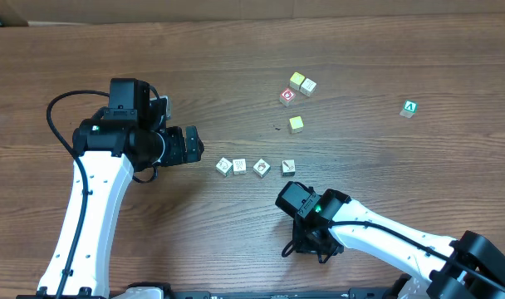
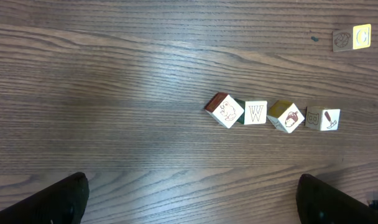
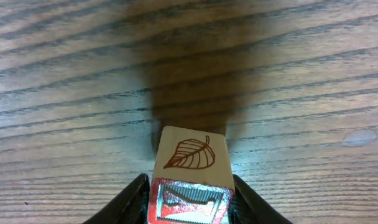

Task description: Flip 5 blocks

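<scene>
**Leaf block in the right jaws, four more in a row**

The leaf block (image 3: pixel 190 155) sits low between the right gripper's (image 3: pixel 190 200) fingers (image 3: pixel 132 202), which are opening on both sides of it. Its pale side bears a red leaf outline and its top is red with a pale print. From overhead it is hidden under the gripper, near the table's (image 1: pixel 236 58) front edge.

Beyond it lies the row of four blocks (image 1: pixel 256 167), close together, with bare wood on every side. One is the W block (image 2: pixel 256 112), printed "W".

The left gripper (image 2: pixel 194 200) hangs just left of the row, jaws spread wide.

Farther back are yellow cubes (image 1: pixel 297 80) and a red-ring cube (image 1: pixel 287 97), and off to the right a green cube (image 1: pixel 409 108) marked "A". The table is dark, grained wood.
</scene>
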`<state>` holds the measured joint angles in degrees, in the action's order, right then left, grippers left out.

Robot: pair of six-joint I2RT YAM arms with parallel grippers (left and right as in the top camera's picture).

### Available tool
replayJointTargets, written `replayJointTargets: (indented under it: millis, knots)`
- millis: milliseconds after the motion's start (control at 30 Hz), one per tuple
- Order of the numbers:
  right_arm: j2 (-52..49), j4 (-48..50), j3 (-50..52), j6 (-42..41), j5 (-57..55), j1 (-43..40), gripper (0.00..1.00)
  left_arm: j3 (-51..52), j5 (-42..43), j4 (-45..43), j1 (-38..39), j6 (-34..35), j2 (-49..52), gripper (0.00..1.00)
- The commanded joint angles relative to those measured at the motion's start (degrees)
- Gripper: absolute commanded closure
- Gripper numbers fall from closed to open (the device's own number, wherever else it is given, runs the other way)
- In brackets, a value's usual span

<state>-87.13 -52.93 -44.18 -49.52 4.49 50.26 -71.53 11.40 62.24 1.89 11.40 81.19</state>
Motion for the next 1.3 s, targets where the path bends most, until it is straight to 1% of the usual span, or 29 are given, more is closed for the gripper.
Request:
replayJointTargets:
  millis: [0, 133, 200, 267, 300, 367, 400, 467, 567, 600, 633, 700, 767, 833, 900, 1000, 1067, 1200, 1267]
  knots:
    - [1.36, 0.17, 0.20, -0.46, -0.68, -0.24, 0.58, -1.27, 0.48, 0.13, 0.17, -0.90, 0.57, 0.00]
    - [2.78, -1.49, -1.99, -0.48, -3.54, -0.24, 0.55, -1.27, 0.48, 0.09, 0.17, -0.90, 0.57, 0.00]
    - [4.20, -3.78, -4.74, -0.46, -5.55, -0.24, 0.47, -1.27, 0.50, 0.07, 0.17, -0.90, 0.57, 0.00]
    - [5.92, -6.58, -8.48, -0.48, -7.56, -0.24, 0.36, -1.27, 0.50, 0.07, 0.17, -0.90, 0.57, 0.00]
    - [6.54, -7.69, -10.10, -0.48, -8.37, -0.24, 0.34, -1.27, 0.50, 0.09, 0.17, -0.92, 0.57, 0.00]
    - [7.80, -10.25, -13.90, -1.31, -10.12, -0.26, 0.31, -1.27, 0.46, -0.02, 0.17, -0.92, 0.57, 0.12]
    - [8.44, -11.52, -15.93, -1.55, -10.73, -0.35, 0.28, -1.27, 0.48, -0.13, 0.17, -0.92, 0.57, 0.15]
    - [9.44, -13.86, -19.78, -1.53, -10.88, -0.90, 0.27, -1.16, 0.42, -0.44, 0.20, -1.18, 0.61, 0.21]
    - [10.36, -18.38, -25.49, -1.51, -10.88, -2.43, 0.26, -0.24, 0.72, -1.62, 0.76, -1.57, 1.25, 0.37]
    - [10.49, -19.85, -27.04, -1.51, -10.84, -3.02, 0.26, 0.15, 0.81, -2.05, 1.31, -2.45, 1.64, 0.38]
    - [10.56, -21.14, -28.28, -1.51, -10.84, -3.52, 0.26, 0.48, 0.92, -2.36, 1.90, -3.06, 2.03, 0.36]
    - [10.64, -23.61, -30.51, -1.03, -10.78, -4.35, 0.26, 1.62, 2.34, -3.41, 3.89, -5.62, 3.37, 0.28]
    - [10.64, -25.64, -32.06, -0.37, -10.62, -4.94, 0.26, 2.40, 4.28, -4.24, 6.16, -8.41, 5.09, 0.24]
    - [10.75, -26.97, -32.81, 0.24, -9.88, -5.01, 0.26, 2.54, 5.18, -4.92, 10.86, -11.41, 9.27, 0.24]
    - [10.91, -27.50, -32.81, 0.28, -9.11, -5.03, 0.26, 2.54, 5.14, -5.53, 13.66, -12.48, 12.04, 0.24]
    - [11.08, -28.20, -32.81, 0.44, -8.20, -5.01, 0.26, 2.54, 3.80, -7.17, 17.16, -12.76, 16.72, 0.27]
    - [11.17, -28.79, -32.81, 0.44, -8.04, -5.01, 0.26, 2.54, 2.27, -8.55, 18.29, -12.76, 19.30, 0.29]
    - [11.28, -30.27, -32.81, 1.01, -7.02, -5.01, 0.26, 2.54, 1.55, -11.06, 18.25, -14.88, 22.99, 0.28]
    - [11.28, -30.67, -32.81, 1.55, -6.27, -5.01, 0.26, 2.54, 1.60, -11.98, 17.73, -16.24, 23.43, 0.26]
